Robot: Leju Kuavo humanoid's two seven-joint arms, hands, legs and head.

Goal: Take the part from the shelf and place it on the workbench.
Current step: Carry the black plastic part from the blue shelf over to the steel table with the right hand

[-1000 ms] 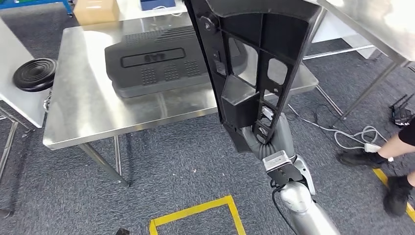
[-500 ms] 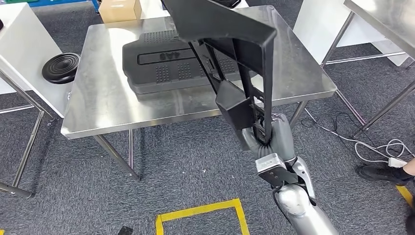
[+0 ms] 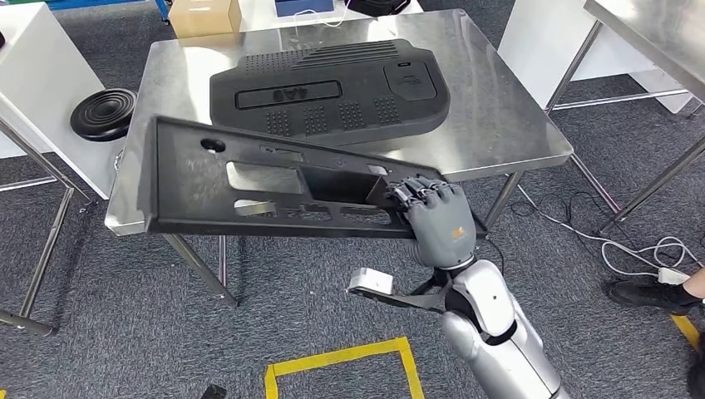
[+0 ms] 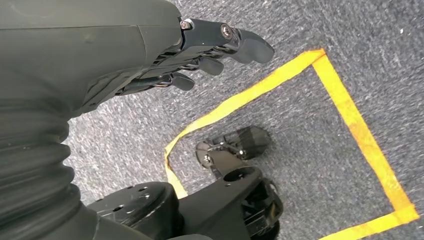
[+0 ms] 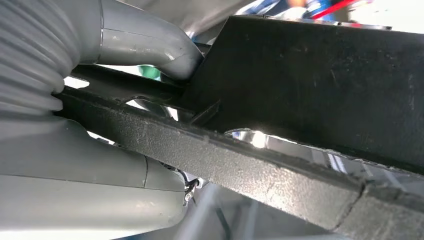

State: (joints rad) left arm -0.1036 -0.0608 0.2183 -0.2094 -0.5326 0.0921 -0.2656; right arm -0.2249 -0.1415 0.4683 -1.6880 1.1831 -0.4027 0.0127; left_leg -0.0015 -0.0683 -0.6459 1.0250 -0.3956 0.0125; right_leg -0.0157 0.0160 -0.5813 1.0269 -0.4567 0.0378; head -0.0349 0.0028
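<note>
My right hand (image 3: 438, 219) grips the near right end of a long flat black plastic part (image 3: 266, 183) with several cut-outs. The part lies nearly level over the front edge of the steel workbench (image 3: 499, 125), its left end stopping just short of the bench's front left corner. The right wrist view shows the thumb (image 5: 145, 42) pressed on the black part (image 5: 310, 85). A second, larger black ribbed panel (image 3: 332, 87) lies flat on the bench behind it. My left hand (image 4: 200, 55) hangs over the carpet, fingers apart, holding nothing.
A round black stool stands beside a white table (image 3: 33, 66) at the left. Another steel table (image 3: 657, 33) stands at the right. A white cable (image 3: 640, 249) and a person's shoe (image 3: 644, 293) lie on the carpet at the right. Yellow floor tape (image 3: 341, 362) marks the floor close below me.
The part has swung down from standing upright in my right hand to lying nearly flat across the workbench's front edge. The hand turned over and lowered with it.
</note>
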